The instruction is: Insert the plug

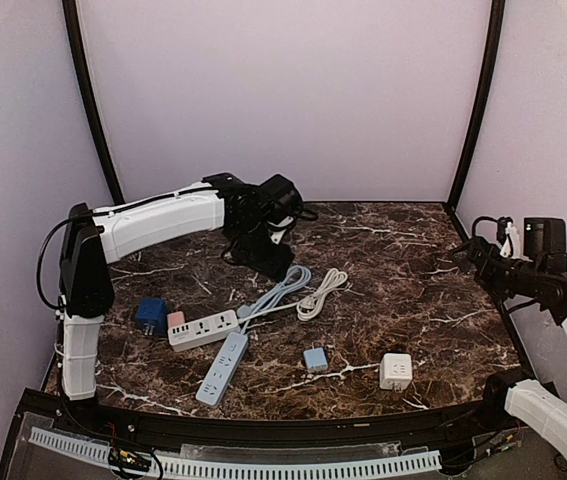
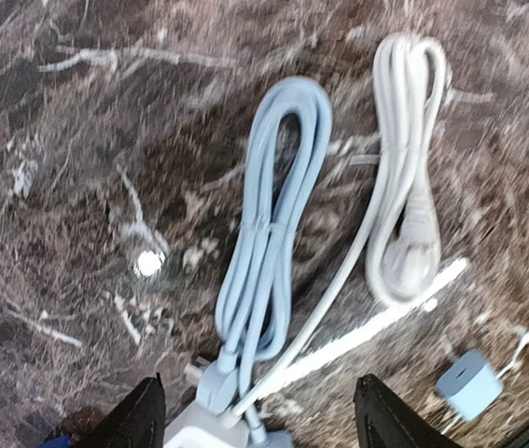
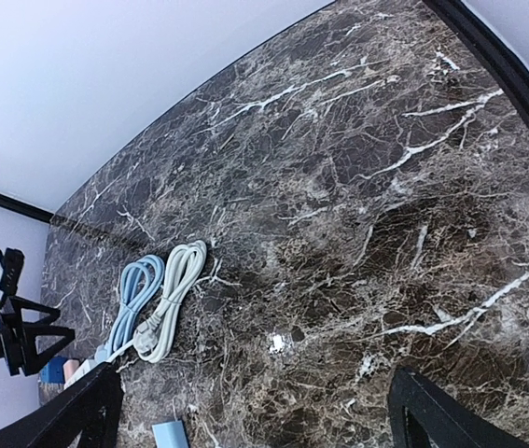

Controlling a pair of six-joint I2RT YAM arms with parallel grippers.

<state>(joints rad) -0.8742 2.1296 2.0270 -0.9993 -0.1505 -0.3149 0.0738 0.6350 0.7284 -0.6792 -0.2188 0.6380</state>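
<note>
A white power strip [image 1: 203, 329] and a blue power strip [image 1: 223, 367] lie at the front left. Their bundled cables, blue [image 1: 281, 290] and white [image 1: 321, 293], lie side by side mid-table. My left gripper [image 1: 268, 262] hovers just behind the blue cable. In the left wrist view it [image 2: 264, 420] is open and empty above the blue cable [image 2: 269, 233] and its plug [image 2: 217, 383]; the white cable's plug [image 2: 411, 257] lies to the right. My right gripper [image 1: 471, 254] is raised at the right edge. In the right wrist view it [image 3: 259, 420] is open and empty over bare marble.
A dark blue adapter [image 1: 150, 314] and a small pink one [image 1: 175, 319] lie left of the white strip. A light blue adapter [image 1: 315, 359] and a white cube adapter [image 1: 395, 371] sit near the front edge. Walls enclose the marble table [image 1: 403, 300].
</note>
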